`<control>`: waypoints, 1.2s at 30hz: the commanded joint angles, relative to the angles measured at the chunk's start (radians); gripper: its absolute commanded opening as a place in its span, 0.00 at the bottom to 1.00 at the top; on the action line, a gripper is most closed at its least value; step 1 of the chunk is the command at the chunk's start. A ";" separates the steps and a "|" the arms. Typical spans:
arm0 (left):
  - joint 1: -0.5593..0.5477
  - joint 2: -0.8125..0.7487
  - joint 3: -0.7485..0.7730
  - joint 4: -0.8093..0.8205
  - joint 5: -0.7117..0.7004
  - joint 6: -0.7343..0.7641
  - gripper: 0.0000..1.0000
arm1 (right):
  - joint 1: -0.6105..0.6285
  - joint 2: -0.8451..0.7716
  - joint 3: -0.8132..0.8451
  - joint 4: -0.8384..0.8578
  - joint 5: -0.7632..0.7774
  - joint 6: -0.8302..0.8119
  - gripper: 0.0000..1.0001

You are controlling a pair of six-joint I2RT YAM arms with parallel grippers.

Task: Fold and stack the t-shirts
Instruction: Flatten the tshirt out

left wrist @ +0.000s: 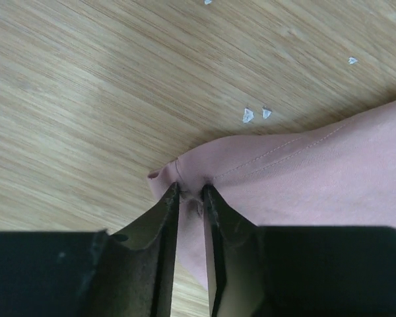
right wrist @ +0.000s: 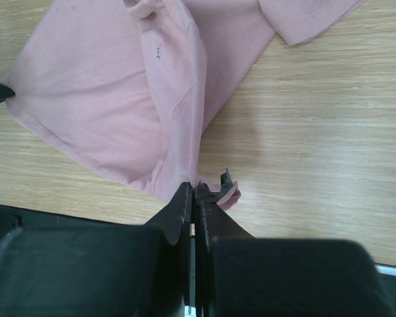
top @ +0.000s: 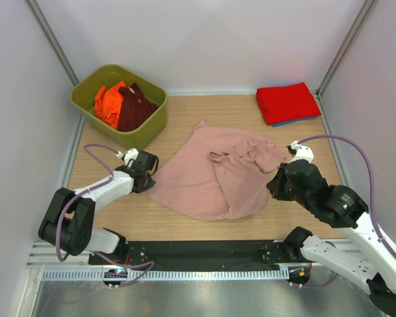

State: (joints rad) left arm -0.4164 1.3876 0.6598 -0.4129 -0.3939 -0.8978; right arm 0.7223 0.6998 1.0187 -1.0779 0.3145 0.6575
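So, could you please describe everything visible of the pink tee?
The pink tee is soft dusty-pink knit with stitched hems, lying crumpled and half spread on the wooden table, collar and a sleeve bunched on top. A small dark print shows. The left pincer pinches its left corner; the right pincer is shut on its right edge.

Open bench (top: 185,112) lies between the green bin (top: 105,125) at far left and the folded red stack (top: 287,102) at far right, with a bare strip along the near edge. The spread pink t-shirt (top: 218,178) covers the middle, flanked by the left pincer (left wrist: 190,191) and right pincer (right wrist: 193,188). Walls (top: 204,39) close three sides.
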 commanded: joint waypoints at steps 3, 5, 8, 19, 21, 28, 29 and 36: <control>0.002 -0.022 0.011 0.020 -0.045 0.005 0.17 | -0.001 -0.010 -0.005 0.032 0.006 -0.006 0.01; 0.004 -0.047 0.017 -0.006 -0.048 0.008 0.16 | -0.003 -0.010 -0.006 0.033 0.003 -0.007 0.01; 0.002 -0.088 0.014 -0.020 -0.048 0.010 0.19 | -0.001 -0.008 -0.009 0.039 0.001 -0.009 0.01; 0.004 -0.062 0.011 -0.010 -0.028 0.016 0.27 | -0.001 -0.011 -0.022 0.047 -0.012 -0.007 0.01; 0.002 -0.045 0.008 -0.009 -0.033 0.013 0.26 | -0.003 -0.013 -0.020 0.041 -0.012 -0.009 0.01; 0.002 -0.015 0.020 0.008 -0.045 0.013 0.13 | -0.003 -0.008 -0.020 0.047 -0.018 -0.010 0.01; 0.002 -0.018 0.021 0.008 -0.046 0.014 0.09 | -0.001 -0.010 -0.019 0.046 -0.018 -0.010 0.01; 0.004 -0.074 0.006 -0.003 -0.043 0.010 0.00 | -0.001 -0.006 -0.020 0.049 -0.023 -0.004 0.01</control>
State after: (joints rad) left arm -0.4164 1.3571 0.6598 -0.4271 -0.4042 -0.8825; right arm 0.7223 0.6998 0.9897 -1.0698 0.2932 0.6567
